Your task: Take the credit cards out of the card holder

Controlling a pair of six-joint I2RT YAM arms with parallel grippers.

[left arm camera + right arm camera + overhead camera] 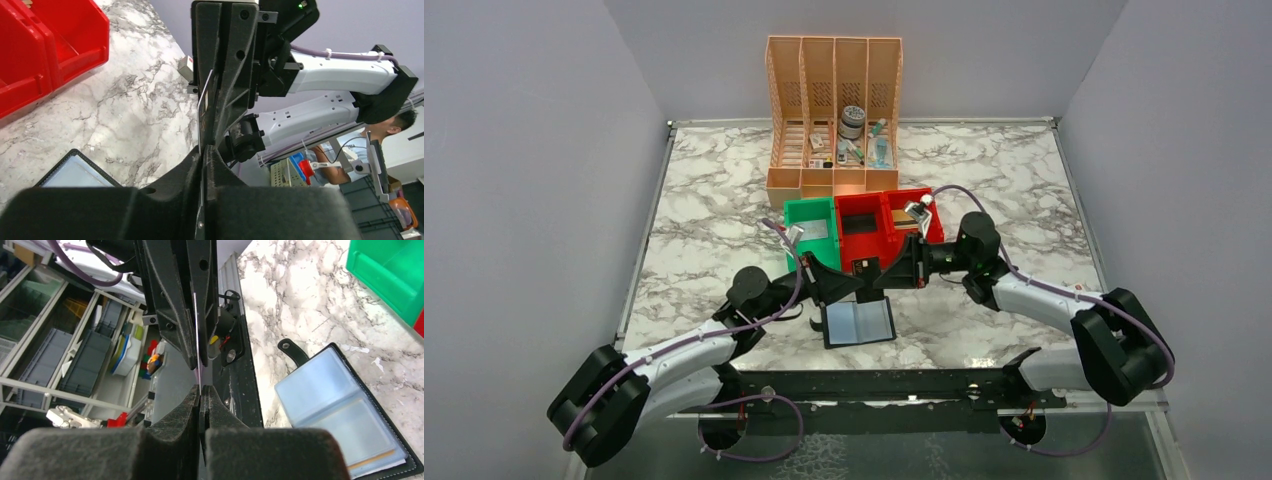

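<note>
Two pincers clamp one credit card in mid-air above a marble table: the left gripper is pressed together on one edge and the right gripper is pressed together on the opposite edge, so the thin card stands edge-on between them, just in front of the red bin and the green bin. Directly below, the card holder lies flat and open on the table, its pale blue lining up and its tab out to one side; a tan card shows along one pocket's edge, so the job looks unfinished. The exchange appears to be a hand-over, and the danger lies in the double grip. Should either arm pull away before the other lets go, the plastic could bow, or slide out of the shallow pinch. Should both let go together, the card would drop onto the open holder or skid across the marble, where a flat card is awkward to pick up again.
</note>
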